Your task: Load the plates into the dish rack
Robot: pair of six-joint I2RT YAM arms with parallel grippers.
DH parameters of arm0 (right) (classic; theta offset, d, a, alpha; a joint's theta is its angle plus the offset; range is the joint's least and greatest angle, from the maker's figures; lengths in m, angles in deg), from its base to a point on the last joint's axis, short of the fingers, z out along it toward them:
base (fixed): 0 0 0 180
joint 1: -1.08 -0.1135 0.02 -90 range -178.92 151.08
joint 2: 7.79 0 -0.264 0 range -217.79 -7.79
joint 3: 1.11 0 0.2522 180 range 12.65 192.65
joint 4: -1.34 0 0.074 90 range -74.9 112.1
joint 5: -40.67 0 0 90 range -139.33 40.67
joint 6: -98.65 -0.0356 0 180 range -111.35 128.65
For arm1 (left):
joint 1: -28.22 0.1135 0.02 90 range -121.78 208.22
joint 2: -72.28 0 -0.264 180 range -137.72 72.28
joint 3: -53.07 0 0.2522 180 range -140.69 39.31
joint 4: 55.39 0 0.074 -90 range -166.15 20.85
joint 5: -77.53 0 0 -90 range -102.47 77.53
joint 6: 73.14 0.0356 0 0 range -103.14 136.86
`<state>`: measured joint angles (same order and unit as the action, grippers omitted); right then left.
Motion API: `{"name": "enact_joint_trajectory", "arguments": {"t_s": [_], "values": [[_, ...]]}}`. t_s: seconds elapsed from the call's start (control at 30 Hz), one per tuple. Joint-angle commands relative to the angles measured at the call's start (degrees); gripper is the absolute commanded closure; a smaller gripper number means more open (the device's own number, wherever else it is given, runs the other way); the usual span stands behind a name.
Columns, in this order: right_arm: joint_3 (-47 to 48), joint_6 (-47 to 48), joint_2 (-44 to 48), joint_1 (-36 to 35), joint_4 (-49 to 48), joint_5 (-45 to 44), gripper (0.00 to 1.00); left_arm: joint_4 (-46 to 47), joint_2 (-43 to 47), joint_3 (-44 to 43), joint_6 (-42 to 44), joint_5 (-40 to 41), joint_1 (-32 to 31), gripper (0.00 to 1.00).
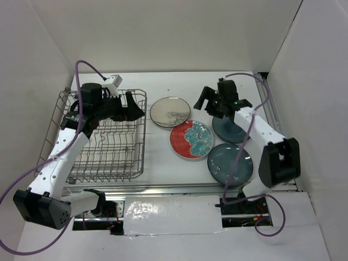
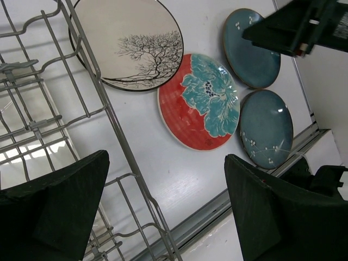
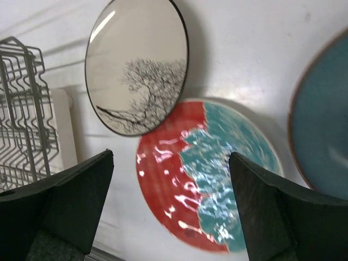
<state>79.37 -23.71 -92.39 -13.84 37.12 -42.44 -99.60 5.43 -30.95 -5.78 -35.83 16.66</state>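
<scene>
- A white table (image 1: 163, 163) fills the scene, closed in by plain white walls.
- The dish rack (image 1: 138, 163), a grey wire basket with upright tines and raised sides, sits on the left part of the table. No plate is in it.
- The left arm (image 1: 60, 157), white with black joints, reaches from the near edge over the rack.
- The right arm (image 1: 266, 136) reaches forward along the right side, above the plates.
- All four plates lie flat on the table to the right of the rack, clustered close together.
- The cream plate (image 1: 170, 111), with a dark tree drawn on it, is farthest back and just beside the rack's right wall.
- The red plate (image 1: 191, 140), with a large teal flower, lies in front of the cream one, their rims touching or nearly so.
- One dark teal plate (image 1: 230, 163) lies nearest the arm bases, just right of the red plate.
- The other dark teal plate (image 1: 225, 130) lies behind it, partly hidden under the right arm.
- The left gripper (image 2: 166, 163) hovers over the rack's far right wall, jaws spread wide with nothing between them.
- The right gripper (image 3: 171, 157) hangs above the table between the cream plate and the far teal plate, jaws wide and empty, with the red plate below it.
</scene>
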Motion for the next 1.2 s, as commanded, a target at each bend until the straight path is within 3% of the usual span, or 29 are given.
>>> {"name": "enact_joint_trajectory", "arguments": {"t_s": [0.0, 0.27, 0.43, 0.93, 1.07, 1.17], "values": [[7.6, -1.3, -7.8, -0.6, -5.1, 2.0, 0.08, -0.1, -0.9, -3.7, -1.0, -1.3, 0.6, 0.01], [23.6, -2.4, -26.7, -0.5, -1.7, 7.5, 0.13, -0.8, -2.5, -6.3, -0.8, -2.7, 1.4, 0.01], [29.3, -2.7, -33.3, -0.5, 0.9, 7.8, 0.15, -1.8, -2.7, -6.5, -0.9, -3.3, 1.5, 0.01], [33.3, -4.8, -42.8, 0.9, 2.7, 15.3, 0.18, -0.4, 0.1, -4.6, 1.4, -1.2, 1.5, 0.01], [32.4, -6.0, -43.7, 0.9, 0.7, 18.0, 0.24, -0.4, -0.2, -4.7, 2.2, -0.1, 1.6, 0.01], [32.9, -6.8, -44.8, 0.9, 0.2, 18.9, 0.34, -0.9, -0.9, -4.8, 2.9, 0.0, 1.6, 0.01]]}}
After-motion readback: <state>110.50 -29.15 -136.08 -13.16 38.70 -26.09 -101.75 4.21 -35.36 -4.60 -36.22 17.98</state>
